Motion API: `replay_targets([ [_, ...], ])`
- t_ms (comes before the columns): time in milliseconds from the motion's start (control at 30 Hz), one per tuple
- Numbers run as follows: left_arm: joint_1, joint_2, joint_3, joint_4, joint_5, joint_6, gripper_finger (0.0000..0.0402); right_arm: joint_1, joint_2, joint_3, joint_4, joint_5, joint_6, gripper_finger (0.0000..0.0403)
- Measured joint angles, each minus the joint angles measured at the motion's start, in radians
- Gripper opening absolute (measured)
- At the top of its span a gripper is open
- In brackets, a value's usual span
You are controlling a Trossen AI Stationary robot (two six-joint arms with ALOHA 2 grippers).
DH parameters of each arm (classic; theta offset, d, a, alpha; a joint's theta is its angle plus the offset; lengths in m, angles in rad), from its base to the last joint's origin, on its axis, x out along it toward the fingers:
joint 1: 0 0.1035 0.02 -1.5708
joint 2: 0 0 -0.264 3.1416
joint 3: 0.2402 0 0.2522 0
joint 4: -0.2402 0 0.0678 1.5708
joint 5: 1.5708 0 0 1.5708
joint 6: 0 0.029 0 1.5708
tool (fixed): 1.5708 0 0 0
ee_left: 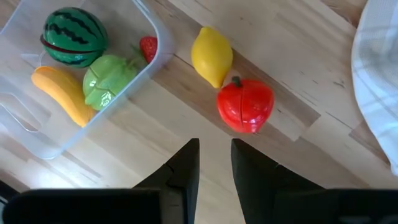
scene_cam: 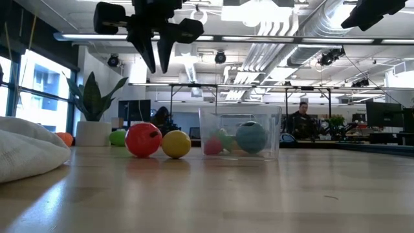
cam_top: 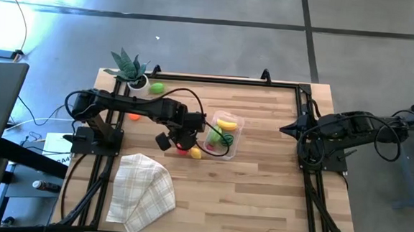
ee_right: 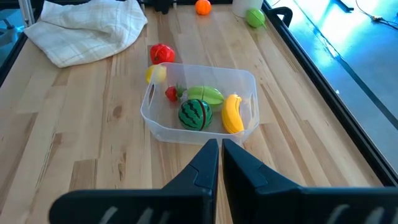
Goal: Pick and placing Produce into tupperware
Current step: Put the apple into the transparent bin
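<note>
Surface: wooden table (cam_top: 261, 177) with a dark frame; open workshop behind, a person seated far off in the low view.
Left gripper: left gripper (ee_left: 214, 158) hangs well above the tabletop, fingers pointing down, a narrow gap between them and nothing held.
Thing below the tool: red tomato (ee_left: 245, 104) lies on bare wood just ahead of the fingertips and slightly to one side in the left wrist view; in the low view it sits a little left of the line under the gripper (scene_cam: 157, 61).
Neighbour: yellow lemon (ee_left: 212, 56) touches or nearly touches the tomato, between it and the tub's near corner; its long axis runs roughly along the tub's wall.
Tupperware: clear tupperware (cam_top: 237, 122) stands just right of the left gripper in the high view, holding a watermelon (ee_left: 74, 36), a light green piece (ee_left: 107, 79), a banana (ee_left: 62, 93) and a small strawberry (ee_left: 148, 47).
Key relation: judged from here, the next pick is the tomato, needing a short shift then a straight descent; the lemon beside it leaves little room for one finger.
Arm pose: left arm (cam_top: 132, 106) reaches from its base at the table's left edge toward the centre, wrist bent downward.
Nearer arm: left by far; right gripper (ee_right: 220, 155) waits closed at the right edge, well apart, facing the tub.
Other produce: green piece (cam_top: 156, 88) and orange piece (cam_top: 133, 116) at far left, near the potted plant (cam_top: 129, 69).
Cloth: checked cloth (cam_top: 143, 191) lies near left, clear of the work.
</note>
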Motion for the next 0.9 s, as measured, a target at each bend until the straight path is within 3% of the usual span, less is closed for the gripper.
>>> replay_targets([
  [467,0.0,0.0,0.0,0.01,0.013,-0.105,0.0083,0.0,0.0,0.0,0.0,0.0,0.0,0.0011],
  [900,0.0,0.0,0.0,0.009,0.066,0.059,0.0083,0.0,0.0,0.0,0.0,0.0,0.0,0.0011],
])
